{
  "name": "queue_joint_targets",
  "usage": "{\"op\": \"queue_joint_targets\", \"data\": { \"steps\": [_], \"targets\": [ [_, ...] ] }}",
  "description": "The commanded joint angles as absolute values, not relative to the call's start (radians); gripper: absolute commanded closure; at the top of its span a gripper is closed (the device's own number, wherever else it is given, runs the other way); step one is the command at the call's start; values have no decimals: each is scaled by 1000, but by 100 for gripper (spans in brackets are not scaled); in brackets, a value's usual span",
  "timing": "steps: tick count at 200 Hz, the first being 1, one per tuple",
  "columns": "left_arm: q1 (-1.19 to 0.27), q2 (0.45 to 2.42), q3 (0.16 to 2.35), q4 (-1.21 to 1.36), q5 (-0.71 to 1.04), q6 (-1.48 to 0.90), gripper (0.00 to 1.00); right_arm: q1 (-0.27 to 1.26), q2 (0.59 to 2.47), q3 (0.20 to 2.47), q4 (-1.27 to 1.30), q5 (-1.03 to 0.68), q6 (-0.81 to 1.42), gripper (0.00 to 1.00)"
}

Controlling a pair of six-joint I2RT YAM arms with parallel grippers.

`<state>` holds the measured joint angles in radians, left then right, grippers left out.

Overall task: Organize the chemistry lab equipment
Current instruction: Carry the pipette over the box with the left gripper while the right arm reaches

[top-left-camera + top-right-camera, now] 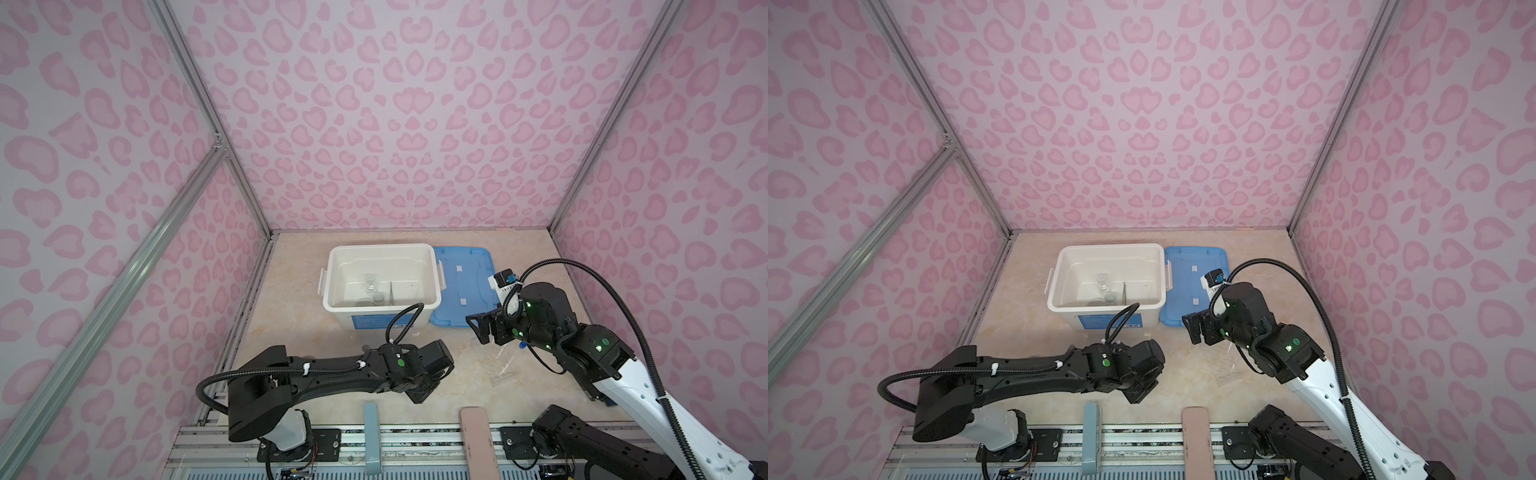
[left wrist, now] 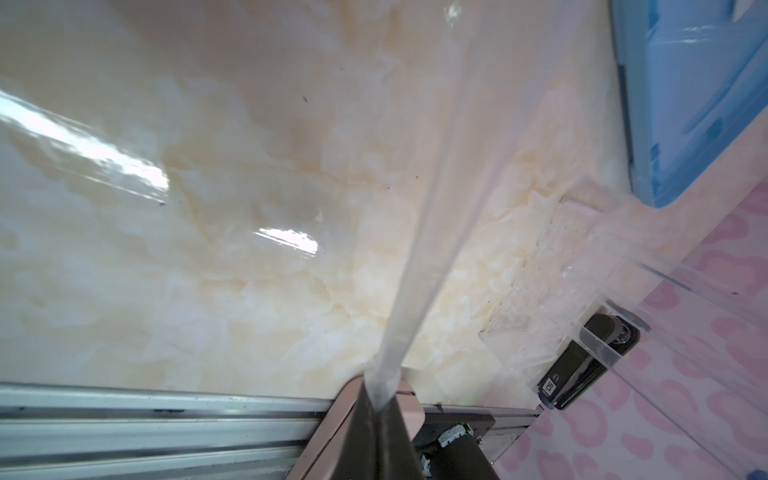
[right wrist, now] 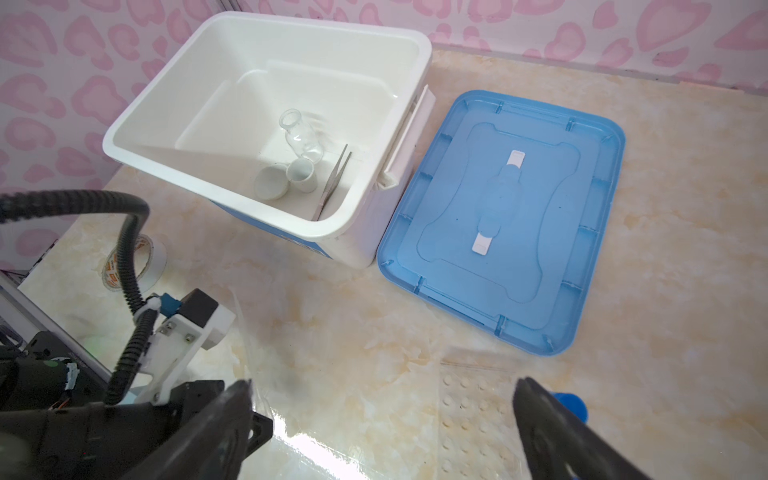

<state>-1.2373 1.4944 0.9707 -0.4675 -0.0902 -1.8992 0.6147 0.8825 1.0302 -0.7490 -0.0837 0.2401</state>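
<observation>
My left gripper (image 2: 380, 405) is shut on a thin clear rod, which stretches away from its jaws over the marble table. In both top views a clear plastic rack lies under the right arm. My right gripper (image 3: 382, 415) hangs open above the rack with nothing between its fingers. A blue cap (image 3: 571, 405) shows beside one finger. The white tub (image 3: 124, 145) holds a clear glass flask (image 3: 299, 137), two white dishes (image 3: 272, 183), and metal tweezers (image 3: 332, 183).
The blue lid (image 3: 498, 208) lies flat on the table beside the tub (image 1: 382, 249). A tape roll (image 3: 145, 262) sits near the table's left edge. A teal block (image 1: 371, 436) and a pink block (image 1: 478, 440) stand on the front rail.
</observation>
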Motion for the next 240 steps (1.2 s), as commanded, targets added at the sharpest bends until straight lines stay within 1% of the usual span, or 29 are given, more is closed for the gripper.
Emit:
{"op": "queue_joint_targets", "data": {
  "steps": [1, 21, 53, 72, 95, 121, 146, 168, 188, 207, 224, 240],
  "targets": [
    [-1236, 1400, 941, -599, -248, -1915, 99, 615, 890, 1039, -713, -105, 239, 2],
    [-1236, 1326, 945, -703, -349, -1911, 99, 615, 901, 1045, -690, -136, 232, 2],
    [-1230, 1226, 973, -810, -512, -1803, 99, 617, 913, 1054, -623, -205, 226, 2],
    [-1223, 1171, 1000, -803, -584, -1648, 99, 617, 932, 1075, -598, -217, 229, 2],
    [-1206, 1122, 1028, -705, -583, -1375, 99, 617, 977, 1116, -594, -215, 222, 2],
    [-1148, 1103, 1070, -659, -493, -1180, 99, 617, 1025, 1154, -581, -213, 216, 2],
    [-1027, 1124, 1135, -677, -312, -1008, 99, 615, 1074, 1203, -572, -209, 213, 2],
    [-932, 1131, 1179, -620, -119, -840, 99, 612, 1124, 1243, -566, -196, 214, 2],
    [-861, 1197, 1268, -661, 33, -714, 99, 605, 1177, 1279, -560, -202, 223, 2],
    [-814, 1266, 1336, -687, 136, -616, 99, 597, 1228, 1315, -560, -213, 224, 2],
    [-759, 1314, 1339, -666, 205, -589, 99, 590, 1262, 1335, -548, -224, 220, 2],
    [-700, 1379, 1397, -658, 294, -560, 99, 579, 1286, 1338, -526, -231, 217, 2]
  ]
}}
